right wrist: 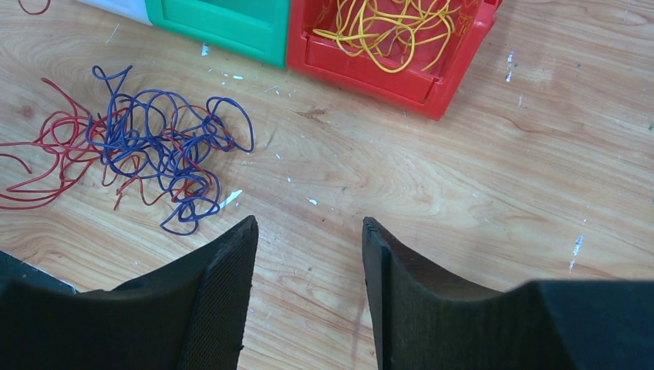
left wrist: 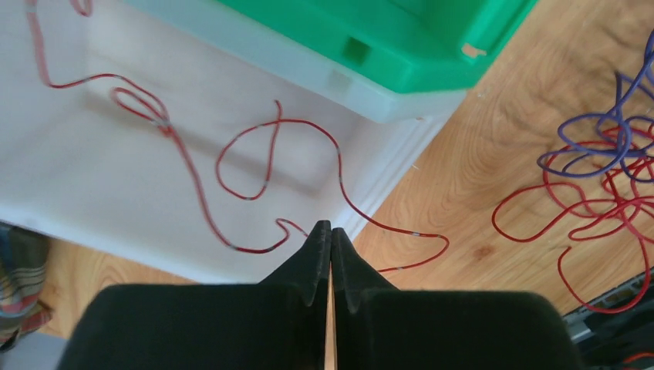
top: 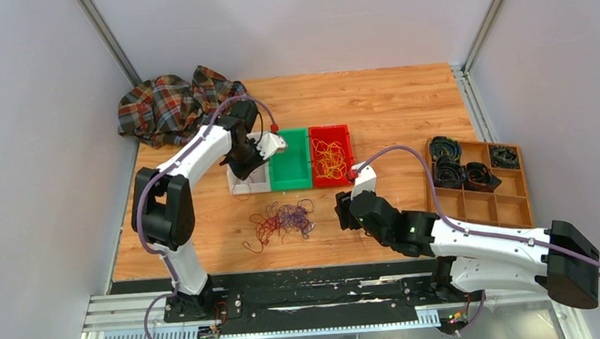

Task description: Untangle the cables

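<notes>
Directly ahead of the left gripper (left wrist: 331, 228): a white bin (left wrist: 92, 185), with a red cable (left wrist: 185, 166) looping across its floor, out over the near rim and onto the table (left wrist: 463, 146). Shut tight, finger flat against finger. Meets that red cable right at the tips, but cannot tell whether any of it is nipped. Ahead and to its right, a green bin (left wrist: 416, 38) set against the white one. Farther right on the wood, a loose tangle of red and purple cables (right wrist: 154, 146).

Ahead and to the left of the right gripper (right wrist: 308, 222): that same tangle, well apart from the pads. Stands open, jaws clearly parted over bare wood, holding nothing. Ahead and slightly right: a red bin (right wrist: 362, 73) with yellow cables (right wrist: 385, 35) heaped inside, touching the green bin's side.
</notes>
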You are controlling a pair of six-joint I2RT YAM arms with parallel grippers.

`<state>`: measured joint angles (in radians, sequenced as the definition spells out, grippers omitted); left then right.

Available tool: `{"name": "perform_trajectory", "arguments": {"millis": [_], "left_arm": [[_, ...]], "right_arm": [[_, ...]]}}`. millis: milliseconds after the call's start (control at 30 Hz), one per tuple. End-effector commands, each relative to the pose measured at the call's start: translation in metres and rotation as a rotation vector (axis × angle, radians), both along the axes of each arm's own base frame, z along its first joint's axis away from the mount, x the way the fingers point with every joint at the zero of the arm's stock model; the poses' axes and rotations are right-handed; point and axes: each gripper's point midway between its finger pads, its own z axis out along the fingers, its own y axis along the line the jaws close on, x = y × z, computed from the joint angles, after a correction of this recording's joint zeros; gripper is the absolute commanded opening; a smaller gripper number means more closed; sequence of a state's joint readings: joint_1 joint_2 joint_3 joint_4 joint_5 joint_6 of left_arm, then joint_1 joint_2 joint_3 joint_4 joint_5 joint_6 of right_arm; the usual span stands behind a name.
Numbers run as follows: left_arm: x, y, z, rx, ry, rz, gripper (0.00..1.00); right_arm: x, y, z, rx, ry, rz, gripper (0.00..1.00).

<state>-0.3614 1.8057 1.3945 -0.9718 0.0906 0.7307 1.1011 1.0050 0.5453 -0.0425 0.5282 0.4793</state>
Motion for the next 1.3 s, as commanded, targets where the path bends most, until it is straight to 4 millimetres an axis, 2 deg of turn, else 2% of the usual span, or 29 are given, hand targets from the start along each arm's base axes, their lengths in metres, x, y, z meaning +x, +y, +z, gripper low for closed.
{"name": "perform_trajectory", "arguments": {"millis": [0,200,267,367,467,500,600,700,833,967,1067,1267], "left_arm": [[0.017,-0.016,0.022,-0.058,-0.062,0.01,0.01],[0.024,-0.019,0.042,-0.082,-0.108,0.03,0.03],[0.015,-0.022,0.049,-0.111,-0.098,0.043,0.2],[-0.014,-0.025,0.046,-0.161,-0.034,0.052,0.48],[-0.034,-0.022,0.035,-0.166,0.014,0.063,0.65],[-0.038,-0.021,0.029,-0.16,0.026,0.065,0.66],[-0.034,-0.011,0.01,-0.105,0.001,0.101,0.65],[-0.021,-0.004,-0.003,-0.054,-0.05,0.144,0.62],[0.0,-0.004,-0.005,-0.037,-0.126,0.178,0.55],[0.005,-0.007,-0.008,-0.039,-0.136,0.182,0.48],[0.005,-0.009,-0.011,-0.037,-0.13,0.179,0.39],[0.01,-0.014,-0.007,-0.048,-0.141,0.168,0.11]], "right_arm": [[-0.001,-0.004,-0.003,-0.005,-0.001,-0.023,0.51],[-0.002,-0.003,-0.001,-0.003,0.001,-0.021,0.49],[-0.001,-0.005,0.002,-0.011,-0.003,-0.023,0.54],[-0.001,-0.008,0.004,-0.014,-0.009,-0.032,0.65],[-0.001,-0.009,0.002,-0.01,-0.005,-0.039,0.69],[-0.001,-0.009,0.001,-0.008,-0.003,-0.039,0.7],[-0.002,-0.007,-0.001,-0.003,0.007,-0.039,0.69],[-0.002,-0.005,-0.002,0.003,0.014,-0.037,0.68],[-0.002,-0.005,-0.001,0.008,0.013,-0.039,0.66],[-0.003,-0.007,-0.002,0.003,0.014,-0.04,0.63],[-0.003,-0.007,-0.001,0.006,0.012,-0.041,0.6],[-0.003,-0.007,-0.002,0.007,0.011,-0.039,0.55]]}}
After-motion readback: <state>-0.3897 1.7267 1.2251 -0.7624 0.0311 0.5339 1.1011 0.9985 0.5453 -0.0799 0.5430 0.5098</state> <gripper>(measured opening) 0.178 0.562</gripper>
